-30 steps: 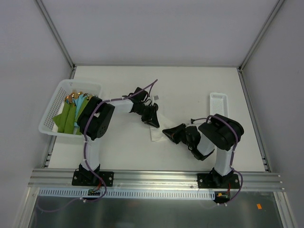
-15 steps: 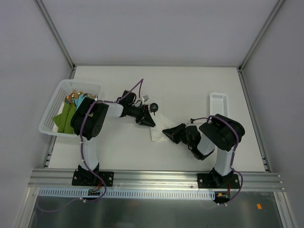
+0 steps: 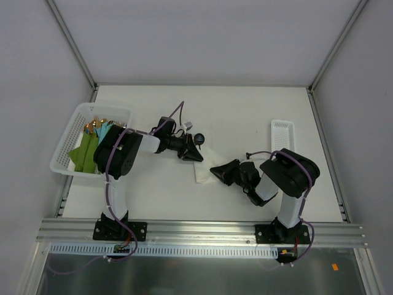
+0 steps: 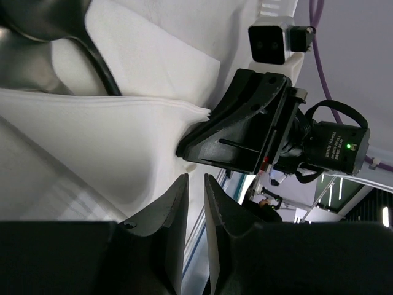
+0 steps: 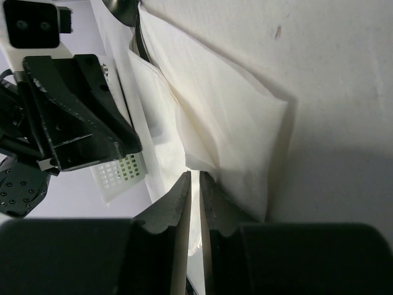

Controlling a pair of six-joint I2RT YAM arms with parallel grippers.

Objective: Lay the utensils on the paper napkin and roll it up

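the left gripper [image 3: 198,155] now lies flatter over the paper napkin [image 3: 204,173], drawn back slightly to the left from where it pointed down a second ago. the left arm's elbow [image 3: 120,153] has edged left, closer over the basket [image 3: 67,132], and the purple cable [image 3: 175,114] loops lower and further left. a dark round shape, possibly the spoon [image 3: 199,139], now shows just above the gripper's tip.

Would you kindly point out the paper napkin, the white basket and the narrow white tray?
paper napkin [image 3: 201,174], top view, its near bare corner.
white basket [image 3: 66,142], top view, its left mesh wall.
narrow white tray [image 3: 282,134], top view, its bare floor.
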